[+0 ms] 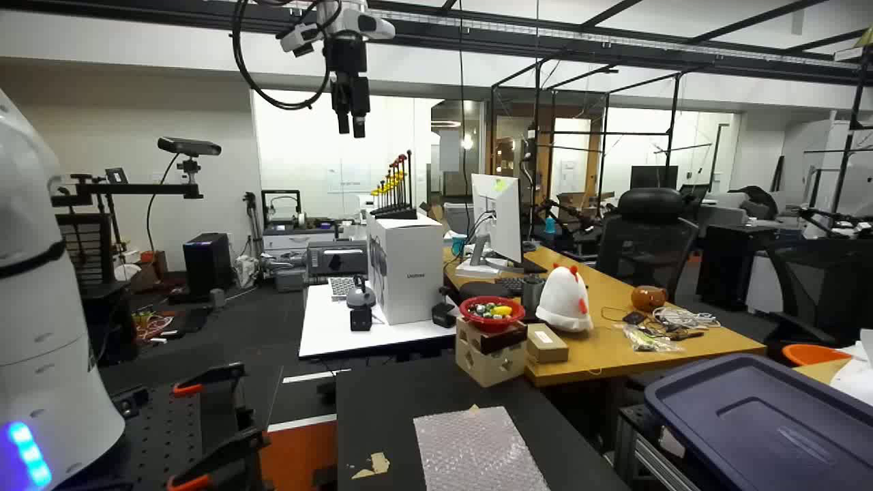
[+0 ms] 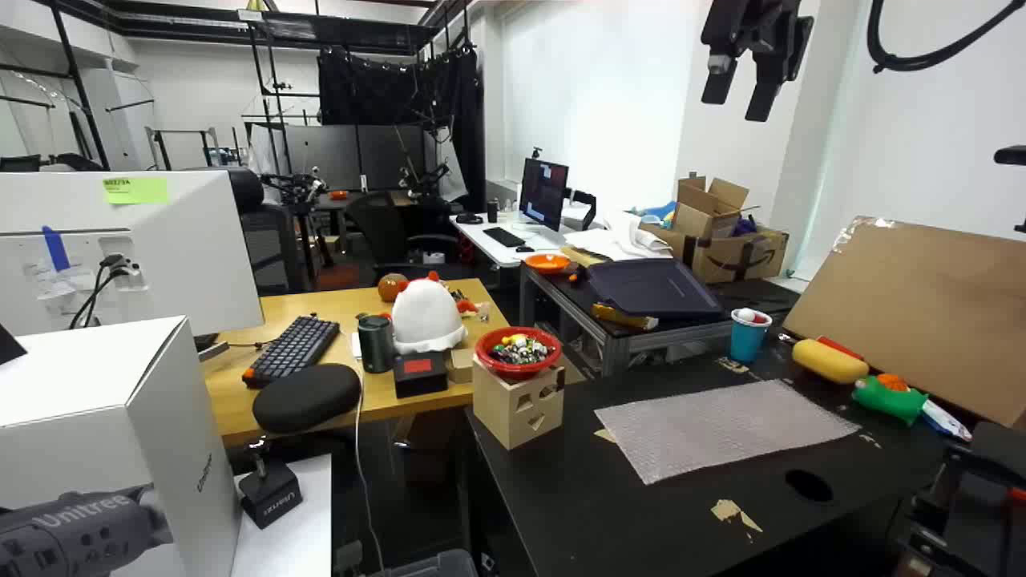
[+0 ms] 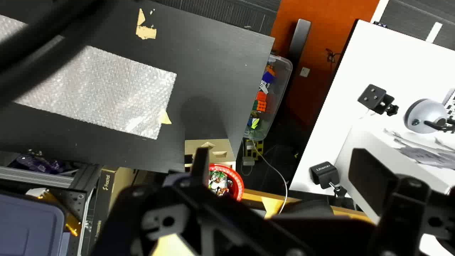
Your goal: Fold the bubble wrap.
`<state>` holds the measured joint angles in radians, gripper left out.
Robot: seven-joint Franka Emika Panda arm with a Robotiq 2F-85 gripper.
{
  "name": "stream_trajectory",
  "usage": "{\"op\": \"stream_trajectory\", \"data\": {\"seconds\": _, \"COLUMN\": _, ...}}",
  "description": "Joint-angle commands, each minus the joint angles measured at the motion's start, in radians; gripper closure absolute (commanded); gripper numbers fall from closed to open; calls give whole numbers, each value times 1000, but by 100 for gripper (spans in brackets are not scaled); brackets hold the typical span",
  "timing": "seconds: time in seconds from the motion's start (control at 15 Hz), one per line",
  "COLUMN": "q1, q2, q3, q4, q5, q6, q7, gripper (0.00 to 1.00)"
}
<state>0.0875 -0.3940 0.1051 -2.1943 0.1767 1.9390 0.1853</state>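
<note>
The gripper [image 2: 736, 107] hangs high, well apart from the black table [image 2: 597, 513], its jaws spread wide and nothing between them. The bubble wrap [image 2: 725, 429] lies flat on this table, without visible fold. For a good first fold, I think, the gripper should descend at the short edge facing the wooden shape-sorter cube [image 2: 513, 413], pinch only the rim, and carry it low across. Tabletop gives room between this edge and the cube; a green item [image 2: 888, 401] sits near the opposite end.
</note>
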Motion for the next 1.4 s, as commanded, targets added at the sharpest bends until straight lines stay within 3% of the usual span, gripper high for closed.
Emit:
{"op": "stream_trajectory", "data": {"seconds": 0.0, "q1": -3, "q2": 0, "q3": 2, "q4": 2, "q5": 1, "q6": -2, "q7": -1, "gripper": 0}}
{"op": "stream_trajectory", "data": {"seconds": 0.53, "q1": -28, "q2": 195, "q3": -3, "q4": 62, "q5": 30, "q6": 81, "q7": 116, "gripper": 0}}
{"op": "stream_trajectory", "data": {"seconds": 1.0, "q1": -48, "q2": 398, "q3": -7, "q4": 100, "q5": 3, "q6": 243, "q7": 476, "gripper": 0}}
{"op": "stream_trajectory", "data": {"seconds": 1.33, "q1": -44, "q2": 524, "q3": -50, "q4": 137, "q5": -47, "q6": 302, "q7": 685, "gripper": 0}}
